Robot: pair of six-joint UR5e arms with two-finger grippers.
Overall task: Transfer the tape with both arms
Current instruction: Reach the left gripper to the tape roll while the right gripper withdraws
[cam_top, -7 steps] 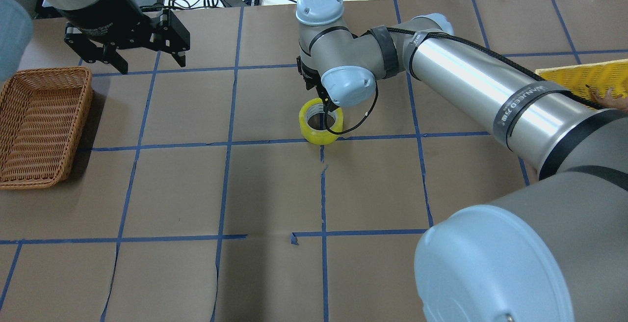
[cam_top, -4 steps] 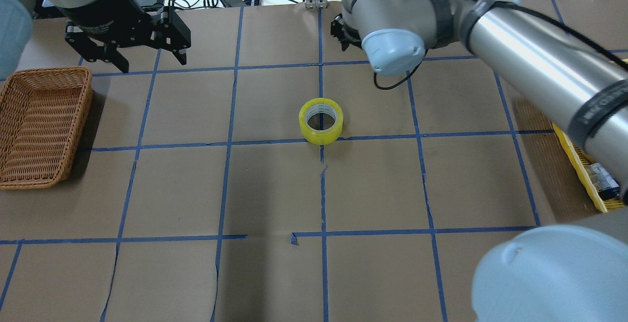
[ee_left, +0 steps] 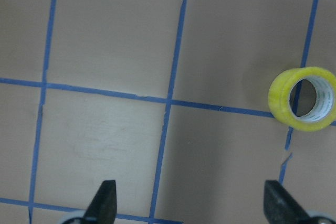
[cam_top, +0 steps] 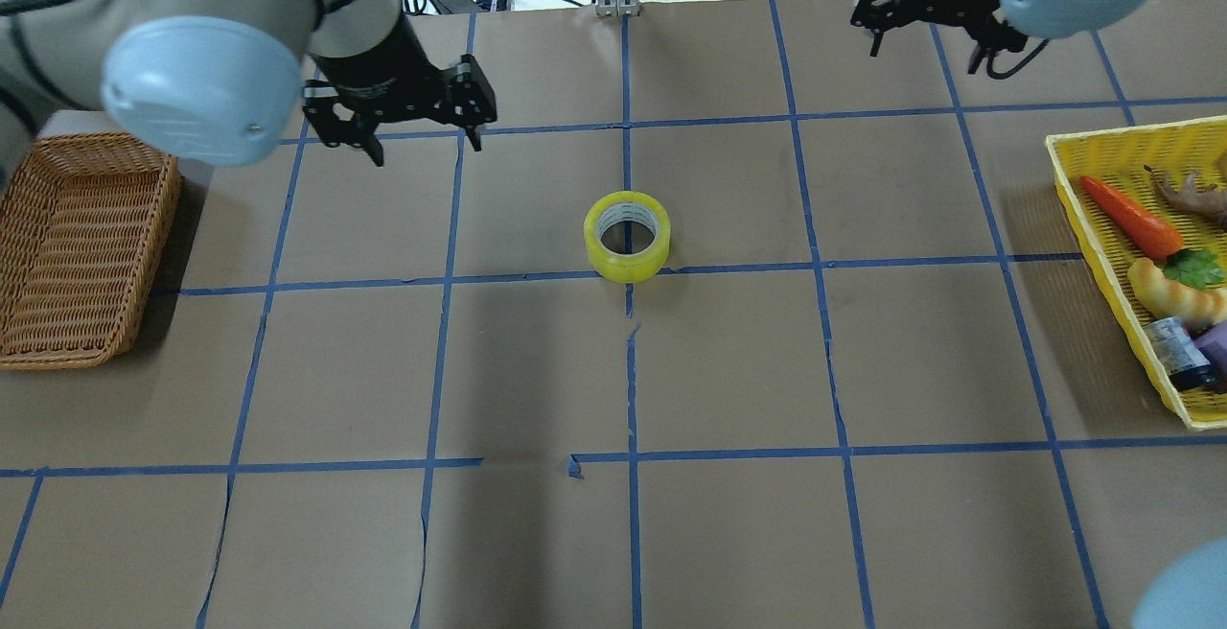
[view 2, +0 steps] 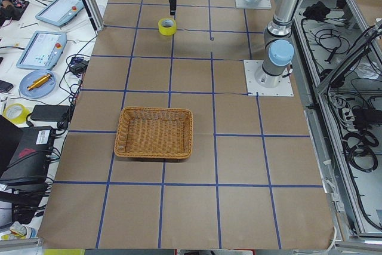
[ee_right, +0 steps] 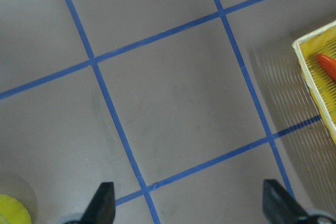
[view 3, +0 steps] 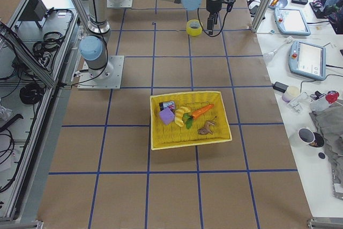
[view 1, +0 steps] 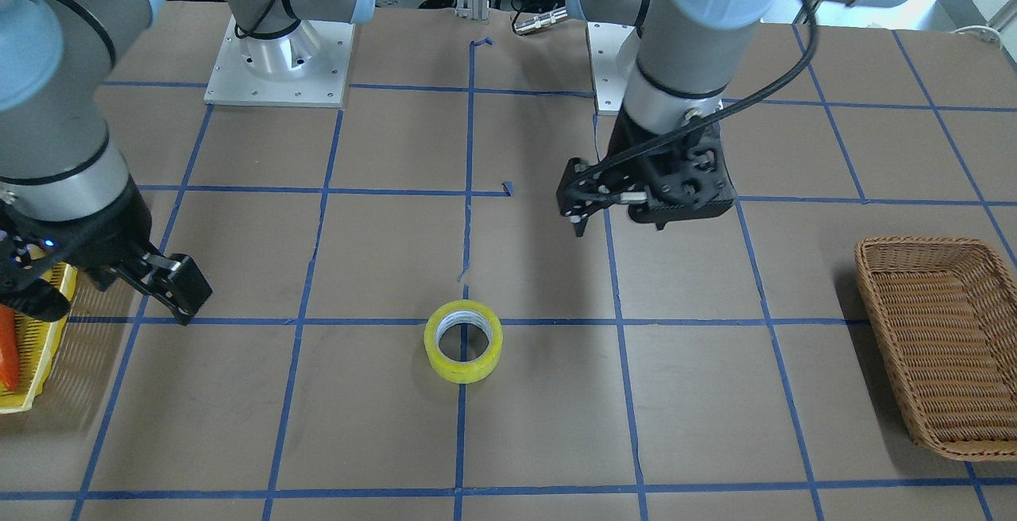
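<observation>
- Bright yellow glossy roll of tape (cam_top: 623,267) with a whitish inner core lies flat, hole up, in the middle of the counter, on a crossing of blue grid lines. Nothing touches it.
- The brown paper-covered counter (cam_top: 537,370) carries it, roughly between the two arms.
- The black two-finger left pincer (cam_top: 425,145) hangs above the counter near the tape but clear of it, jaws spread wide and empty. Its wrist view shows the tape off to one side, not between the fingers.
- The right pincer (cam_top: 926,54), same black type, is well apart from the tape near the far edge, jaws also spread, holding nothing.
- Progress, as a guess: the tape at the mid spot looks like the first half done; the left arm's pick is not yet made.
- Likely left to do: the left pincer lines up over the roll, grips it and carries it to the brown woven wicker basket (cam_top: 173,188) on its side.
- The yellow mesh tray (cam_top: 1083,217) on the right side holds a toy carrot and other bits.
- Writing: faint print on the core ring, too small to read; no brand is legible on the arms here.
</observation>
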